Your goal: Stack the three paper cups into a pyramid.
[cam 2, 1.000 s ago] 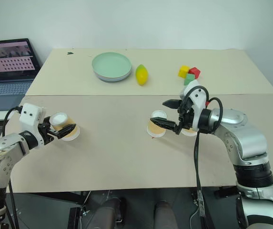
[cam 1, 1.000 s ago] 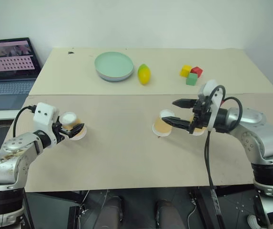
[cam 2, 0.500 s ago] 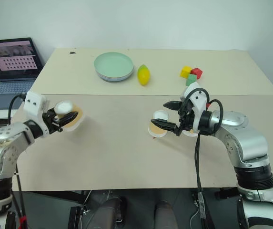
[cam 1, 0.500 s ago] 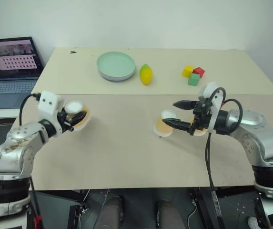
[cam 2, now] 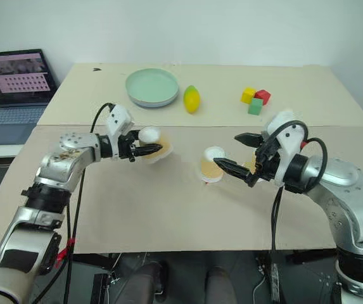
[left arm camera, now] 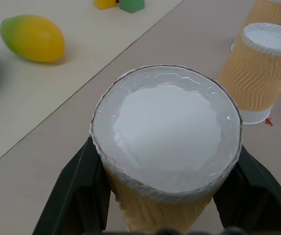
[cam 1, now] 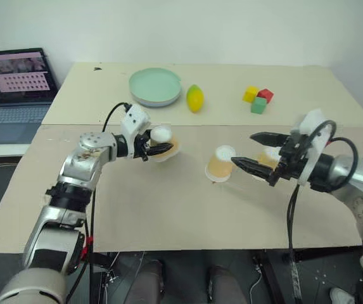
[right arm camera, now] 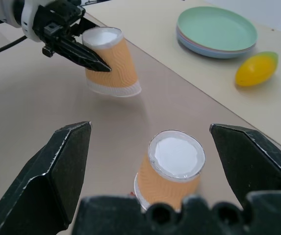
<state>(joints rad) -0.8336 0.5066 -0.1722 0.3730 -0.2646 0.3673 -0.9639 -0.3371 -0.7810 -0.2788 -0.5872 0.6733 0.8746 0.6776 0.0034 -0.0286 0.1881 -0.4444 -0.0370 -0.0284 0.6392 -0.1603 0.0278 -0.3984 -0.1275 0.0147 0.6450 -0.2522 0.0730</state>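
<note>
Left eye view: the left gripper (cam 1: 158,149) pinches a paper cup (cam 1: 163,142) off the table (cam 1: 168,209), base up; the right gripper (cam 1: 257,152) is spread, a second cup (cam 1: 220,163) just ahead of its fingertips and a third cup (cam 1: 270,157) between its fingers.

Left wrist view: ribbed paper looks light and crushable, so squeeze mid-wall gently.

Right wrist view: the green plate (right arm camera: 217,31) beyond lies empty.

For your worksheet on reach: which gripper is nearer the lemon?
Left. The left gripper, shut on a cup, is just in front of the lemon; the open right gripper is farther away.
</note>
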